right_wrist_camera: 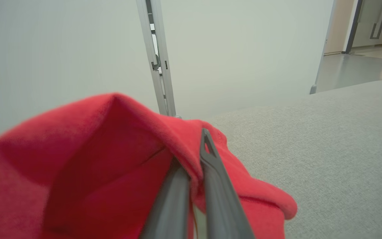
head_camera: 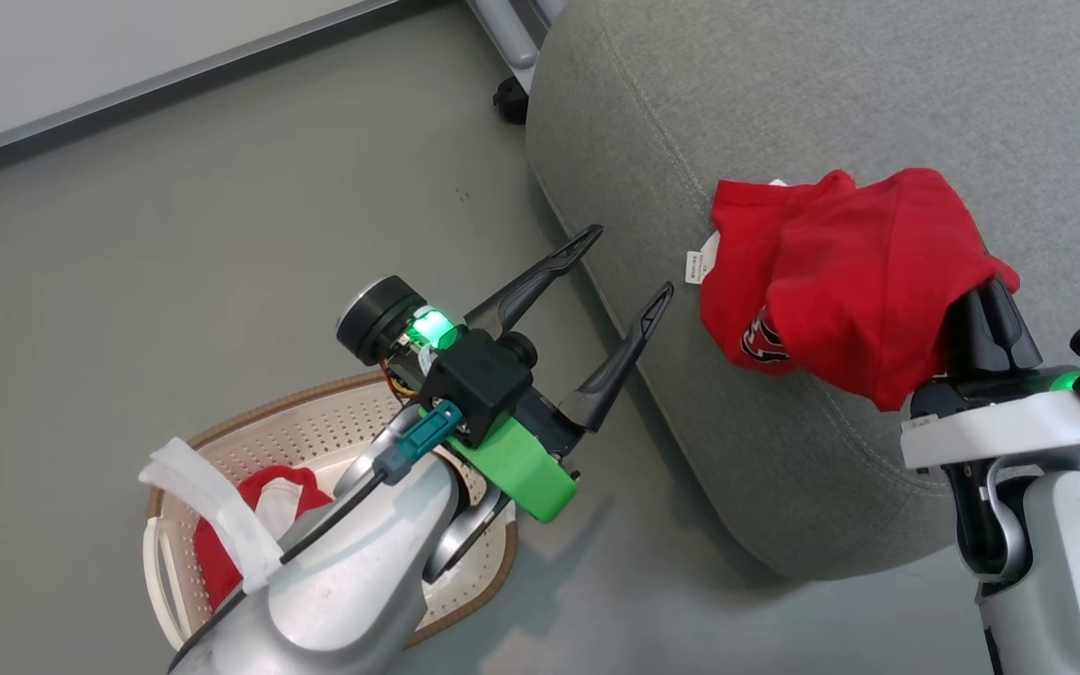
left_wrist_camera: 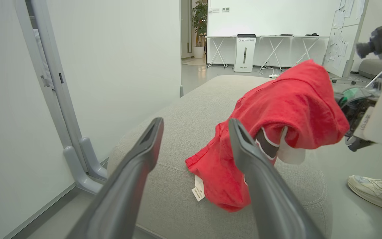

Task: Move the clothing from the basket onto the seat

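A red garment of the clothing (head_camera: 849,272) hangs draped over my right gripper (head_camera: 990,314), which is shut on it. The garment's lower end and white label rest on the grey seat (head_camera: 784,112). The right wrist view shows the two fingers (right_wrist_camera: 211,172) pinching a fold of the garment (right_wrist_camera: 78,166) above the seat (right_wrist_camera: 327,149). My left gripper (head_camera: 629,261) stands open and holds nothing, just off the seat's edge and above the floor. In its wrist view it (left_wrist_camera: 196,122) points at the garment (left_wrist_camera: 287,99). Another red and white garment (head_camera: 263,497) lies in the basket (head_camera: 315,427) under my left arm.
The basket stands on grey floor beside the seat's near corner. A white partition with a grey frame foot (left_wrist_camera: 85,159) and a castor (head_camera: 509,98) stands behind the seat. A person's pale shoe (left_wrist_camera: 376,192) is on the floor right of the seat.
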Controlling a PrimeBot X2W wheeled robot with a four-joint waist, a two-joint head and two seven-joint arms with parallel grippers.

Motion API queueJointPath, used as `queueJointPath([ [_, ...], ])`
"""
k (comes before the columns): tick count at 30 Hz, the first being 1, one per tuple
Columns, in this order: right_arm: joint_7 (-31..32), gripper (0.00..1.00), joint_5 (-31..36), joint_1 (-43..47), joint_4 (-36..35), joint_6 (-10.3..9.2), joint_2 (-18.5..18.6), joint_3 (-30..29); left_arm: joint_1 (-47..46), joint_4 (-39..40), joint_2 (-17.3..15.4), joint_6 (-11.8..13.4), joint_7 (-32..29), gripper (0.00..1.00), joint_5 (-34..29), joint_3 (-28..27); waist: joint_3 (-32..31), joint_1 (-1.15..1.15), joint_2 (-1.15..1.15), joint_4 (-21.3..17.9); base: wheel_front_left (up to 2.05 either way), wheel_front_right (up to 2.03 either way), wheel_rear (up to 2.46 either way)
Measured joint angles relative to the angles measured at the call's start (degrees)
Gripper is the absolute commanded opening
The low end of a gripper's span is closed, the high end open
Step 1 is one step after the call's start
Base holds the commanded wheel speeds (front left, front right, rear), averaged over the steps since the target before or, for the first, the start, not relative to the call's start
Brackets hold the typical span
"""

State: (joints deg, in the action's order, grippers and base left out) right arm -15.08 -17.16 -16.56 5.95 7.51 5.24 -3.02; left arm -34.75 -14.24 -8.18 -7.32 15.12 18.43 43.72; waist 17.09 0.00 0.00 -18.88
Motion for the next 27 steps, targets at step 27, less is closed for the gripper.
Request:
queueJointPath([
  [27, 0.0, 0.00, 0.0, -16.4, -0.9, 0.00, 3.5, -8.7, -2.4, 0.7, -1.5, 0.0, 0.0, 1.00, -2.3, 0.0, 6.8, 0.00, 0.00, -1.3, 0.00, 0.00, 0.00],
])
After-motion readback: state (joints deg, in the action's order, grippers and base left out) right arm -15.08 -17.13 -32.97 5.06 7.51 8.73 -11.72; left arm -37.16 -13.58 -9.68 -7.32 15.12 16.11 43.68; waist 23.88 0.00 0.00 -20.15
